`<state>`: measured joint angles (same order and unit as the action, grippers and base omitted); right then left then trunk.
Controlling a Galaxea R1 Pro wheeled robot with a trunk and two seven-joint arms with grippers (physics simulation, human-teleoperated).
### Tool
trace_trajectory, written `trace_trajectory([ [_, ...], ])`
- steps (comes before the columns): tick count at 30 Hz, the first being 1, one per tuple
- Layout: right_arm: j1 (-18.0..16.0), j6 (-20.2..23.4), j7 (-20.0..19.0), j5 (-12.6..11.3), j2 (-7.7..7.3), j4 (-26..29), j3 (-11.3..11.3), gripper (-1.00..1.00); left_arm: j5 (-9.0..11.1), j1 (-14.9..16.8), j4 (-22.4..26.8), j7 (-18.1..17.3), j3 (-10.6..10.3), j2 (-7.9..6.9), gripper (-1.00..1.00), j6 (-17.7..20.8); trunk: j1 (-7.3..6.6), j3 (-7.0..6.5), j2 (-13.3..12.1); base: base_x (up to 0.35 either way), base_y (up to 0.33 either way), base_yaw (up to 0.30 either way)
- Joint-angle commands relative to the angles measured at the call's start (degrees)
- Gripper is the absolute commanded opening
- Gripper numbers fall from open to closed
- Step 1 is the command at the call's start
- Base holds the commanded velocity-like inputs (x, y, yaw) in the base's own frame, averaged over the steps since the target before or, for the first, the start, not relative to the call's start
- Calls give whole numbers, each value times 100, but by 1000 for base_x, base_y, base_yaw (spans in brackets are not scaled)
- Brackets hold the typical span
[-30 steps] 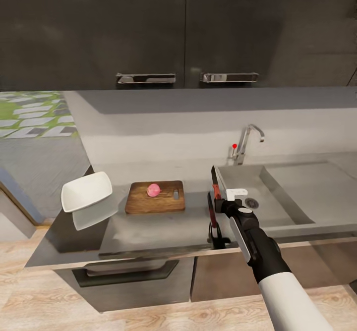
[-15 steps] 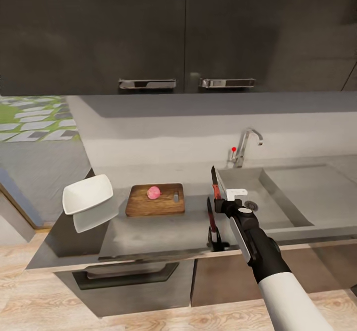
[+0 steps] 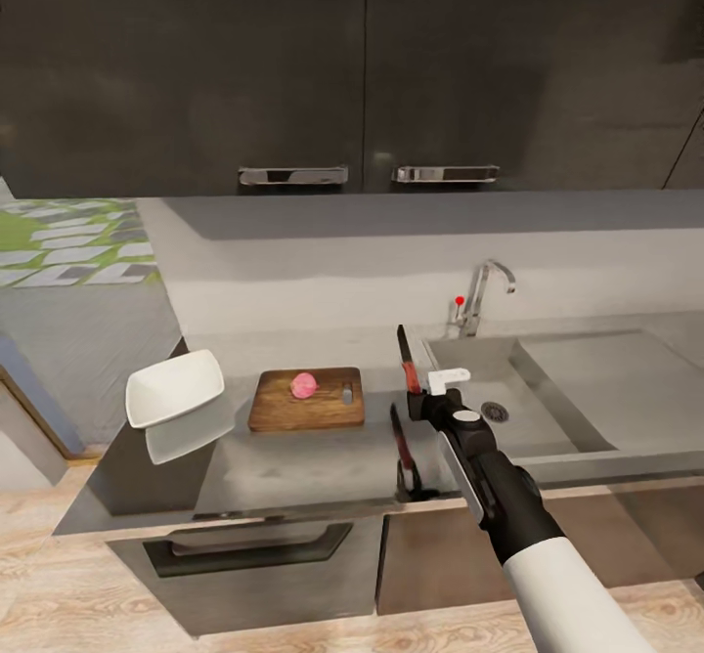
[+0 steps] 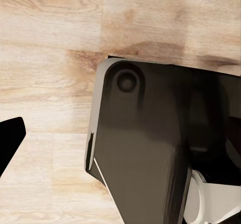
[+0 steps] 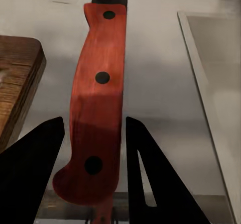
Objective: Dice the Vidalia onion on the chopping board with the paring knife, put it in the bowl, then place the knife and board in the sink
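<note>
Change: since a second ago the right gripper and its knife have shifted left, off the sink's near corner and toward the board; the whole head view has also slid a little, so the camera has moved too.
Right gripper: closed on the paring knife, fingers clamping the red-orange handle from both sides, blade pointing up and away over the countertop.
Left gripper: one dark fingertip shows at the picture's edge above the wooden floor; how far it is open cannot be told, and nothing shows in it.
Vidalia onion: one pinkish ball resting on the chopping board, to the left of the held knife and clear of it.
Chopping board: one, flat on the countertop between the bowl and the sink, just left of the right gripper.
Bowl: one white bowl at the countertop's left end, tilted, its reflection beneath it.
Sink: one grey basin to the gripper's right, with drain and tap.
Hard to make out: the blade tip is cut off in the right wrist view; a dark mirror image of knife and gripper lies on the glossy worktop.
Cabinet handles: two, on the dark upper doors.
</note>
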<state>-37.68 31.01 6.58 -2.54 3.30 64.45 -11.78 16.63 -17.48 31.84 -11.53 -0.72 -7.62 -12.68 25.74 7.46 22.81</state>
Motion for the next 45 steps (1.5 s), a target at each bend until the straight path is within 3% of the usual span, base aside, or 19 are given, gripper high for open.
trace_trajectory([
  [1,-5,28,44,-28,0,26,-17,-100,60,-1,4,-29,-7,-3,100,1,4,2,11,0,0,0],
  [5,-6,28,45,-17,-3,187,-57,-100,60,-1,7,-29,-7,-3,100,2,4,-34,11,0,0,0],
  [8,-8,28,58,0,-4,302,-249,-100,60,-1,13,-26,-7,-3,100,2,4,-61,11,0,0,0],
  [10,-9,28,200,85,-4,399,-596,-100,65,-1,11,-24,-7,-4,100,3,4,-79,11,0,0,0],
  [12,-9,28,562,253,-5,463,-1044,-100,67,-1,3,-5,-7,-9,100,3,4,-91,11,0,0,0],
  [13,-7,28,661,290,-5,474,-1146,-100,67,-1,2,7,-7,-9,100,3,4,-95,11,0,0,0],
  [16,-8,28,1269,414,-3,511,-1734,-100,68,-1,-6,150,-7,-11,100,3,4,-100,11,0,0,0],
  [20,-7,33,2020,447,3,522,-2378,-100,69,-1,-9,374,-7,-7,100,3,4,-101,11,0,0,0],
  [27,-9,50,3387,441,4,509,-3490,-100,69,-1,-10,445,-7,-3,100,3,4,-102,11,0,0,0],
  [29,-9,53,3651,437,11,508,-3682,-100,69,-1,-13,448,-7,-5,100,3,4,-102,11,0,0,0],
  [34,-8,82,3810,434,148,452,-3841,-100,69,-1,-32,450,-7,-8,100,3,4,-102,11,0,0,0],
  [36,-10,92,3832,437,262,378,-4078,-100,69,-1,-35,450,-7,-10,100,3,4,-102,11,0,0,0],
  [42,-10,101,3899,453,363,99,-4884,-100,69,-1,-37,450,-7,-9,100,3,4,-102,11,0,0,0],
  [45,-9,105,4005,452,396,61,-5020,-100,69,-1,-38,450,-7,-9,100,3,4,-102,11,0,0,0],
])
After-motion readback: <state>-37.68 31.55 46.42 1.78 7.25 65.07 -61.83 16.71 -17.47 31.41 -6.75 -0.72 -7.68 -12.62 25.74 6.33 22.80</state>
